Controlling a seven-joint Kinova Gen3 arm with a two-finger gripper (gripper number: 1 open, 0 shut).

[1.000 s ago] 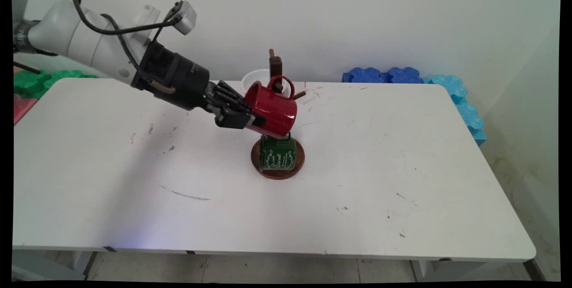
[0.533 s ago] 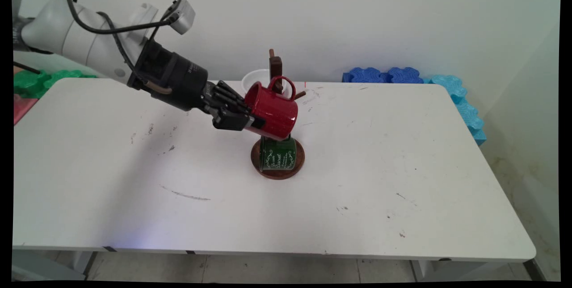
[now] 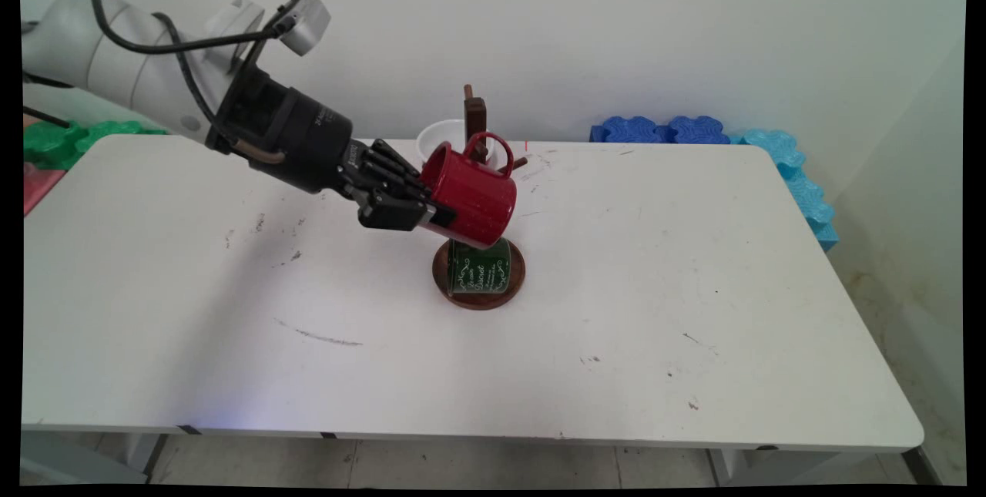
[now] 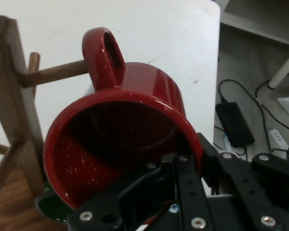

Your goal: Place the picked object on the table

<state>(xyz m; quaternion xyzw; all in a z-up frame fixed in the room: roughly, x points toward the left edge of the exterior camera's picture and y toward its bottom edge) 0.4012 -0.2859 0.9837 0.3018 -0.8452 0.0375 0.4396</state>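
Observation:
My black gripper (image 3: 433, 212) is shut on the rim of a red mug (image 3: 471, 195), one finger inside the mouth and one outside. The mug is tilted, mouth toward the arm, handle up against the wooden mug tree (image 3: 475, 115). In the hand view the red mug (image 4: 130, 139) fills the middle and its handle (image 4: 103, 57) sits right at a wooden peg (image 4: 53, 73) of the tree's post (image 4: 12, 96). A green mug (image 3: 479, 267) with white lettering hangs low on the tree over its round wooden base (image 3: 516, 281), just under the red mug.
A white cup (image 3: 439, 136) stands behind the tree near the table's far edge. Blue foam blocks (image 3: 662, 129) lie along the back right and down the right side, green ones (image 3: 54, 139) at the back left. Cables and a power brick (image 4: 233, 122) lie on the floor.
The arm has drawn back and up to the left a little. The red mug has tipped slightly, its bottom swinging right and down, with its handle still at the tree.

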